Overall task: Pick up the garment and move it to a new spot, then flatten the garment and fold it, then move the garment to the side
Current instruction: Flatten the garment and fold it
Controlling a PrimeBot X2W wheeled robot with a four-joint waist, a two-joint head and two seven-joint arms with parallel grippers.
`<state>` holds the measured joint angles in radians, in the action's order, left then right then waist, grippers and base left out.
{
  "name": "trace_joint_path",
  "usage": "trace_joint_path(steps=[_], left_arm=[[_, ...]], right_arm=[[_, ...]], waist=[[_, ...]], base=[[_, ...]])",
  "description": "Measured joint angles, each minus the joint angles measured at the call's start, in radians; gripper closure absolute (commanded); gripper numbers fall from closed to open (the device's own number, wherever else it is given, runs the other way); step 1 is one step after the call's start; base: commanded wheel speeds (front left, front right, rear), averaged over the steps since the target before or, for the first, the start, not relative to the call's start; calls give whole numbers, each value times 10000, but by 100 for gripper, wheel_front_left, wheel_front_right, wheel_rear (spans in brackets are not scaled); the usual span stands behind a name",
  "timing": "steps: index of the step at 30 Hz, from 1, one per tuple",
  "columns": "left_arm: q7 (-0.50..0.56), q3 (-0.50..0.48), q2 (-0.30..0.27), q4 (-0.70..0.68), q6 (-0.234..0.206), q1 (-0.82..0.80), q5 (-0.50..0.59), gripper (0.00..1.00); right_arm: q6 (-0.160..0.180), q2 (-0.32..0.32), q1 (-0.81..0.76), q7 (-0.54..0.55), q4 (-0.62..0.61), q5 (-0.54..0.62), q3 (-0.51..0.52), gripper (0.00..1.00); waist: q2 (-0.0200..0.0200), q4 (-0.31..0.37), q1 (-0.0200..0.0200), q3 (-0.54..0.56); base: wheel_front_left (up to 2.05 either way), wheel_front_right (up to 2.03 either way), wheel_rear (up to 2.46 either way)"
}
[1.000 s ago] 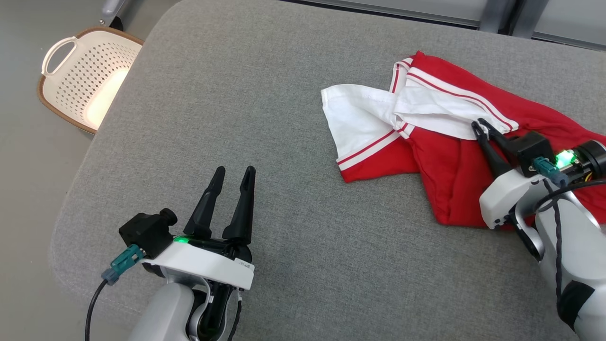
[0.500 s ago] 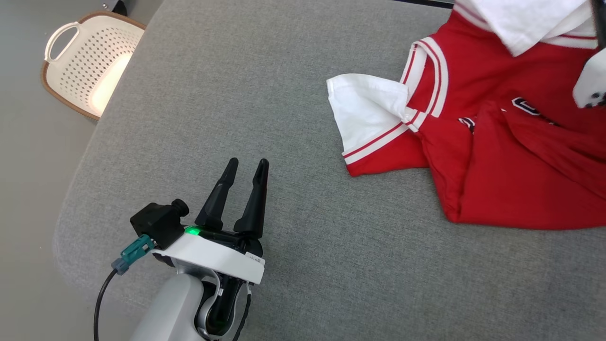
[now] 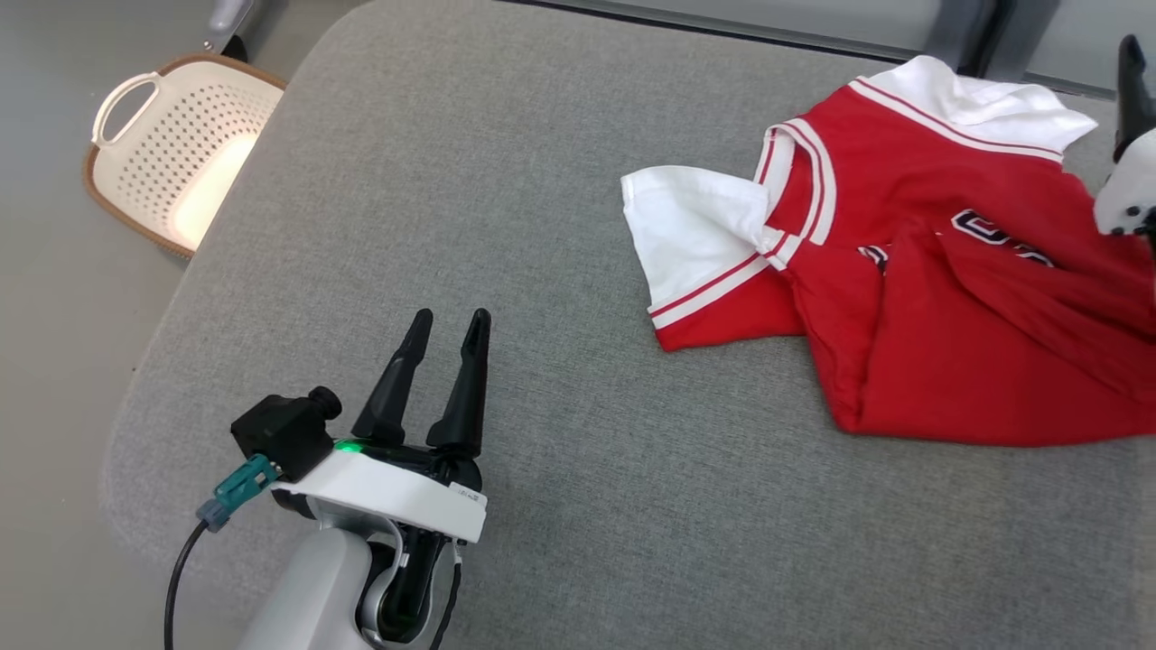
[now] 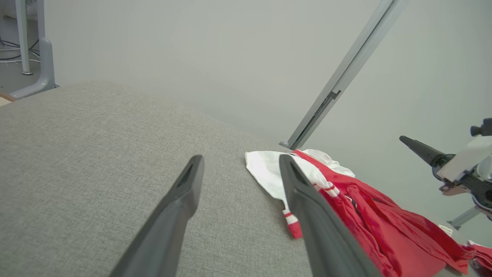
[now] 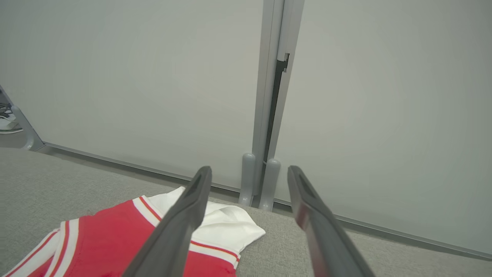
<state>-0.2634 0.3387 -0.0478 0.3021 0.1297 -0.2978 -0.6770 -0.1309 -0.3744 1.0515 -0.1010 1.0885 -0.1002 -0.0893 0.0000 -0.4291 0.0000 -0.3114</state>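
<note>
Soft, even light is spreading over the grey desk (image 3: 560,226), leaving hardly any hard shadows; only a faint dark patch is lying beneath the left claw (image 3: 452,316). A warm yellowish glow is pooling inside the white basket (image 3: 135,149), brighter than the floor (image 3: 45,316) around it. A small green light (image 3: 345,444) is shining at the base of that claw. The white parts of the shirt (image 3: 948,361) are looking nearly washed out in the head view. In the left wrist view the wide lens is bowing the desk into a hump, and the near ends of the fingers (image 4: 169,215) are going soft. Red from the shirt is tinting one finger of the right claw (image 5: 249,169).
</note>
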Motion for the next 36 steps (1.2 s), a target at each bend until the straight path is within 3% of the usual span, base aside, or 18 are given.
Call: trace_joint_path(steps=[8, 12, 17, 21, 26, 30, 36], left_arm=[[0, -512, 2, -75, 0, 233, 265, 0], [-4, -901, -12, -69, 0, 410, 339, 0], [-10, -1154, 6, -79, 2, 639, 591, 0], [-10, -1638, 4, -238, 0, 873, 811, 0], [-10, -1919, 4, -291, 0, 1358, 1287, 0], [-10, -1985, -2, -299, 2, 1571, 1315, 0], [-10, -1703, 0, -259, 2, 1559, 1296, 0]], right_arm=[[0, 1030, -1216, -1283, -535, -1028, -510, 0], [0, 1492, -2656, -1528, -1620, -1918, -905, 0], [2, 1597, -4640, -1590, -3530, -2483, -1315, 0], [2, 1743, -6268, -1603, -5319, -2422, -1099, 0], [2, 2378, -8050, -1603, -6822, -2100, -685, 0], [2, 2690, -8874, -1601, -7246, -1864, -569, 0], [2, 2780, -8872, -1536, -7277, -1701, -437, 0]], waist=[[0, 882, 0, 794], [0, 1419, 0, 1286], [0, 2198, 0, 1753], [0, 2763, 0, 2067], [0, 3336, 0, 2312], [0, 3591, 0, 2348], [0, 3386, 0, 2213]], base=[[0, 0, 0], [0, 0, 0], [0, 0, 0], [0, 0, 0], [0, 0, 0], [0, 0, 0], [0, 0, 0]])
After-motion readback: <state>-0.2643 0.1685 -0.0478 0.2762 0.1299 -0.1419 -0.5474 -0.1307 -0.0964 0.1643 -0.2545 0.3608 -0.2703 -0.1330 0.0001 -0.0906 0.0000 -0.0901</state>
